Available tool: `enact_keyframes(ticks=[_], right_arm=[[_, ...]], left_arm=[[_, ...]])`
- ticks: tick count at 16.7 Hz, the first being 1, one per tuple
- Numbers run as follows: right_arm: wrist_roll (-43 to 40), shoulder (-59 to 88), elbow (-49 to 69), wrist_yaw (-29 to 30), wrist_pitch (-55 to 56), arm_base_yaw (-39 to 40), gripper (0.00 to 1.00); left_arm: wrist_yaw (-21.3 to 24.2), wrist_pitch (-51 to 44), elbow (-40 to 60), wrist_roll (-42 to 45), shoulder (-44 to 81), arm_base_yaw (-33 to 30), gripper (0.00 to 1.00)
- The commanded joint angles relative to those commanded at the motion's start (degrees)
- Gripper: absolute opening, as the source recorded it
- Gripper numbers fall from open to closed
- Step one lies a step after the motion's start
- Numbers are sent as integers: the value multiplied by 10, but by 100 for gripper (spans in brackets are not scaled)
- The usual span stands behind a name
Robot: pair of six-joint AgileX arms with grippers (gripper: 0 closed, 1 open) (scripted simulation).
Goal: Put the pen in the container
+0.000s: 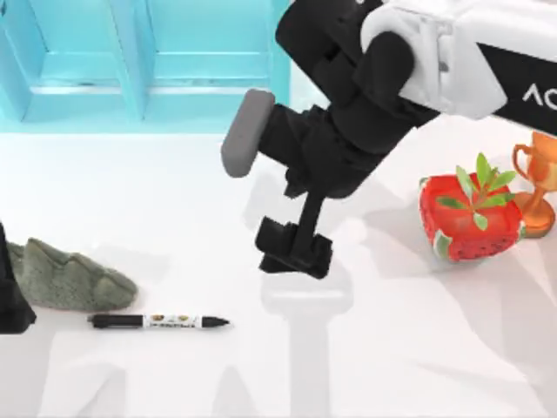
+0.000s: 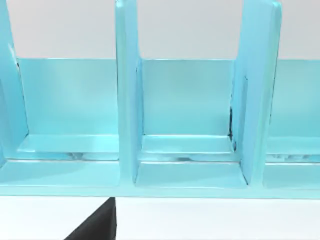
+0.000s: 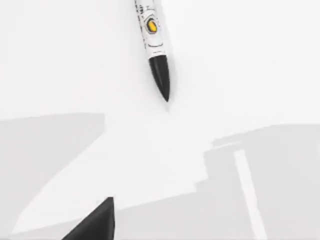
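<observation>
One pen (image 1: pixel 159 321) lies flat on the white table (image 1: pixel 392 348) at about seven o'clock, untouched, its black tip toward the right gripper (image 1: pixel 294 247), which hangs above the table's middle, well apart from it. Whether its jaws are apart I cannot tell. A slim round barrel may roll or skid if pinched off-centre. Beside the pen's cap end sits a grey rock (image 1: pixel 68 276); a wide approach could clip it. At eleven o'clock stands the blue container (image 1: pixel 144 65); its narrow dividers could catch a tilted pen. The left gripper is parked at nine o'clock.
</observation>
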Motion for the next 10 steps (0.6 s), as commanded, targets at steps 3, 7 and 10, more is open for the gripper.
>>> enact_keyframes(ticks=[3, 7, 10], right_arm=[[-21, 129, 139, -11, -69, 39, 100], [-35, 259, 297, -16, -137, 73, 100], [-38, 317, 384, -15, -169, 86, 100]], left_arm=[[0, 0, 0, 0, 0, 0, 100], [0, 0, 0, 0, 0, 0, 100], [0, 0, 0, 0, 0, 0, 100]])
